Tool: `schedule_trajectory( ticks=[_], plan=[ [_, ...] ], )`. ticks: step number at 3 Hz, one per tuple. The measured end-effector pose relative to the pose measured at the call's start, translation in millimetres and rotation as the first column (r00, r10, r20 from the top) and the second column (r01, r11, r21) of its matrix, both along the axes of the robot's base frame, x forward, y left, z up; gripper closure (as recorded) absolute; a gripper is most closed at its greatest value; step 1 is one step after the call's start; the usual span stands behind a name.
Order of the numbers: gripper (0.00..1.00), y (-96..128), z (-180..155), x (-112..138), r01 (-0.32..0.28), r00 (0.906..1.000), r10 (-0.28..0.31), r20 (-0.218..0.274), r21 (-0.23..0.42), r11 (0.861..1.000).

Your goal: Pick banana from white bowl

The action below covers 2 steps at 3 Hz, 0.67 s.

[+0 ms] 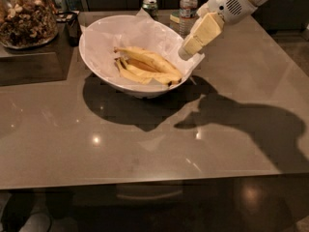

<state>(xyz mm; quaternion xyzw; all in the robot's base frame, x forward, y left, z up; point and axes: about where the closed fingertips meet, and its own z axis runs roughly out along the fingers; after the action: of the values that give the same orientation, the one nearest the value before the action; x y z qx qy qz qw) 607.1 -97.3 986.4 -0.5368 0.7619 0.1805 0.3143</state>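
Note:
The white bowl (90, 57), lined with crinkled white paper, stands at the back middle of the brown table. The banana (150, 59), long, yellow and speckled, lies across the bowl from upper left to lower right. Shorter, flatter yellow pieces (129, 75) lie beside it on the near side. My gripper (185, 52) points down and to the left, hanging over the bowl's right rim, just above and to the right of the banana's right end. It holds nothing that I can see.
A glass jar of nuts (24, 16) stands at the far left. A soda can (150, 5) and a water bottle (188, 6) stand behind the bowl. A small dark object (72, 27) sits left of the bowl. The table's front edge (154, 183) runs across.

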Motion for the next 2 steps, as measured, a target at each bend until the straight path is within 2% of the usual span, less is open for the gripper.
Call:
schedule_trajectory(
  ticks=[1, 2],
  plan=[
    [0.00, 2.8, -7.3, 5.3, 0.014, 0.9998, -0.014, -0.013, 0.049, 0.999],
    [0.00, 25.8, -20.8, 22.7, -0.021, 0.9987, 0.025, -0.044, 0.087, 0.996]
  ],
)
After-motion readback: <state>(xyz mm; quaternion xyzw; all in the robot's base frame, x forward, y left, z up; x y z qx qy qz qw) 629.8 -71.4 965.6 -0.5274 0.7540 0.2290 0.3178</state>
